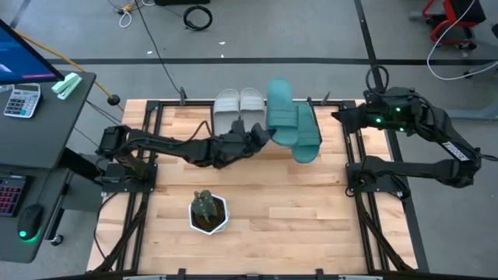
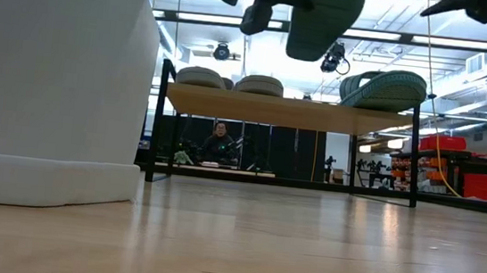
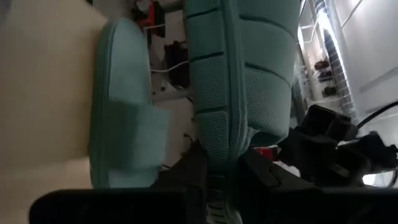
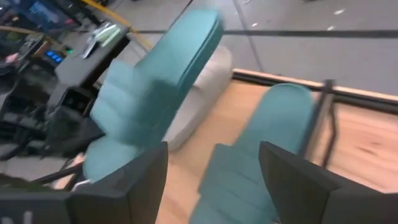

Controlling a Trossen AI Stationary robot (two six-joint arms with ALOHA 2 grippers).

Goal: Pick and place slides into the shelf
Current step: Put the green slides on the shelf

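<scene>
Two light grey slides [image 1: 227,109] [image 1: 254,103] lie side by side on the shelf [image 2: 291,112], seen in the low view as low domes [image 2: 200,77] [image 2: 259,84]. One teal slide [image 1: 306,136] [image 2: 387,88] lies on the shelf's right part. My left gripper [image 1: 263,137] [image 3: 221,186] is shut on the second teal slide [image 1: 278,105] [image 2: 326,19], held in the air between the grey pair and the lying teal one. My right gripper [image 1: 342,115] [image 4: 214,186] is open at the shelf's right end and touches nothing. My left gripper pinches the teal slide by its near end [image 3: 217,146] between the two fingers, coming level from the table's left. The slide is lifted clear above the shelf and points toward the far edge, its ribbed sole [image 3: 242,68] turned toward the wrist camera.
A small plant in a white pot [image 1: 208,211] [image 2: 51,82] stands near the table's near edge, left of centre. A desk with a calculator and a screen [image 1: 23,93] stands left of the table. Bare tabletop [image 1: 296,202] lies between the shelf and the near edge.
</scene>
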